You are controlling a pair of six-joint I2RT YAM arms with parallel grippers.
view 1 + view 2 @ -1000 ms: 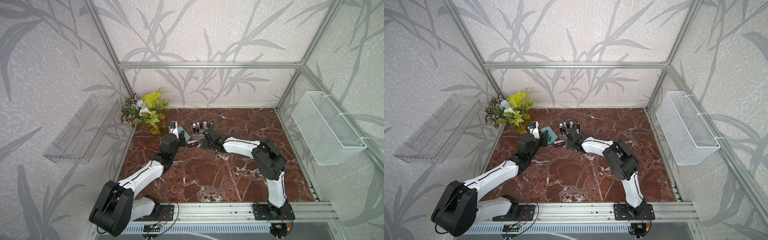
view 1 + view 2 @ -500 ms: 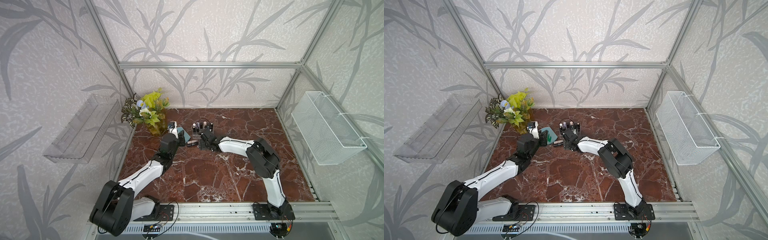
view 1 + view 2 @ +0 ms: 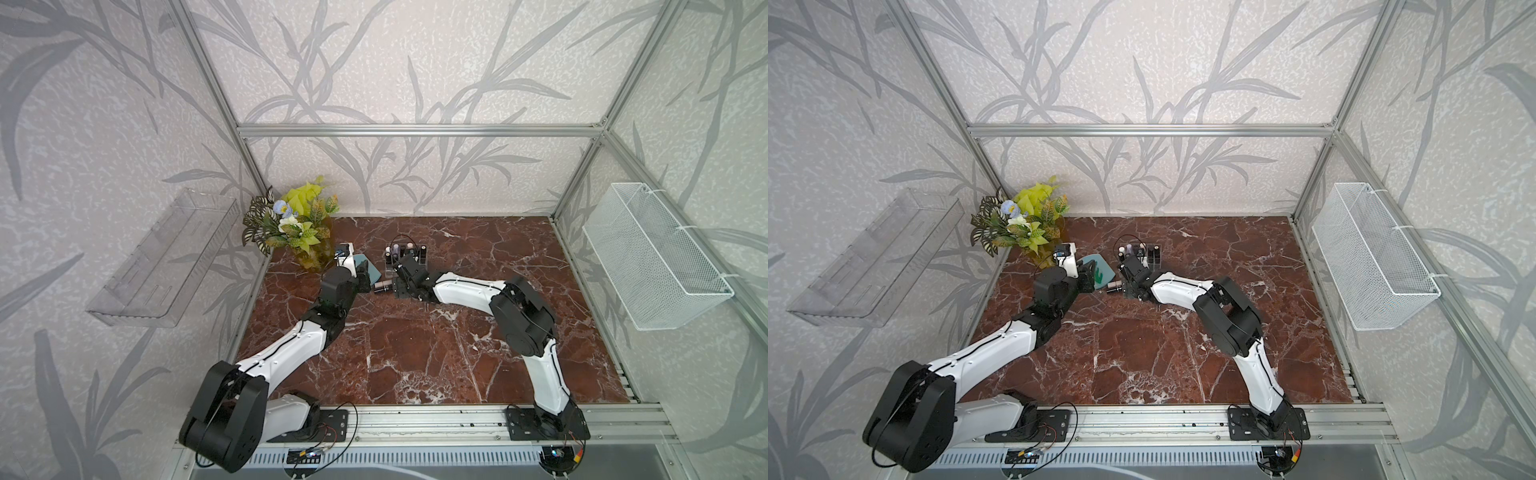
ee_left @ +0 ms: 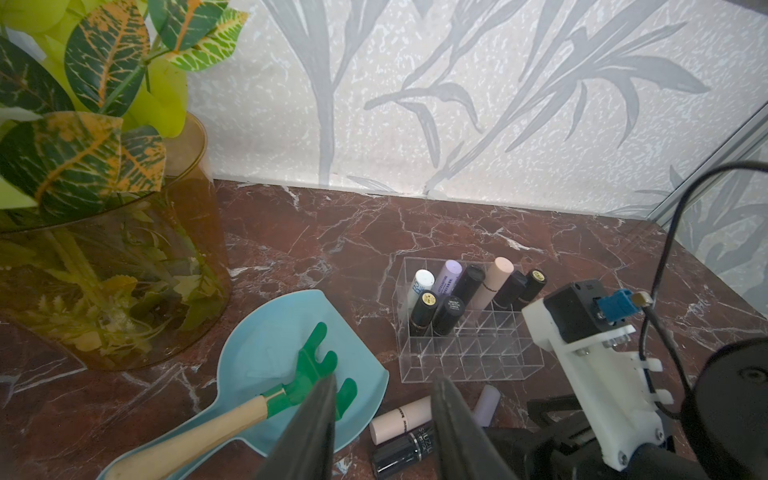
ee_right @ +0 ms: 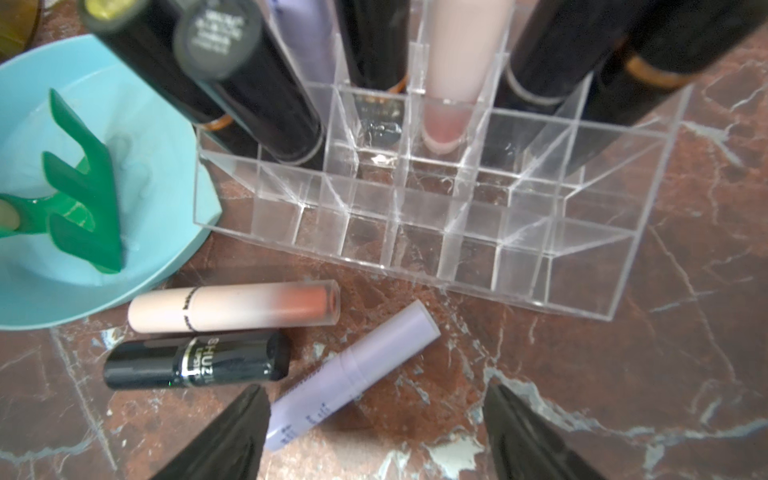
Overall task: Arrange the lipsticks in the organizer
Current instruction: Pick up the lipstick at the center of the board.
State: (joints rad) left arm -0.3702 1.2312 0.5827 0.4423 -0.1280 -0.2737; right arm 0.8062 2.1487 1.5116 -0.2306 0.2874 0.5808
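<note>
Right wrist view shows it best. The right gripper (image 5: pixel 374 419) hangs low over the marble table (image 5: pixel 623 395), jaws spread wide and empty, with the lilac lipstick (image 5: pixel 353 370) lying slantwise between them at lower centre. Left of it, the black lipstick (image 5: pixel 195 363) and pink lipstick (image 5: pixel 232 309) lie side by side below the blue scoop (image 5: pixel 54 299) and green rake (image 5: pixel 83 199). The organizer (image 5: pixel 457 266) fills the upper middle, with upright lipsticks (image 5: pixel 266 104) in its back rows and its front cells bare. In the left wrist view, the left gripper (image 4: pixel 386 380) sits at bottom centre, jaws parted only a little and holding nothing, pointed at the same loose tubes.

My worry is that slant. Jaws closing on a round tube lying askew could roll it or squirt it out, and the finger on the left could knock the black one. Both arms crowd the same spot and might collide. The clear box looks light enough to slide if bumped.

As for writing, the black tube reads "SHUZI" in gold, with "LIPST" partly showing. Print on the pink and lilac tubes and on a black cap is too blurred to read.
</note>
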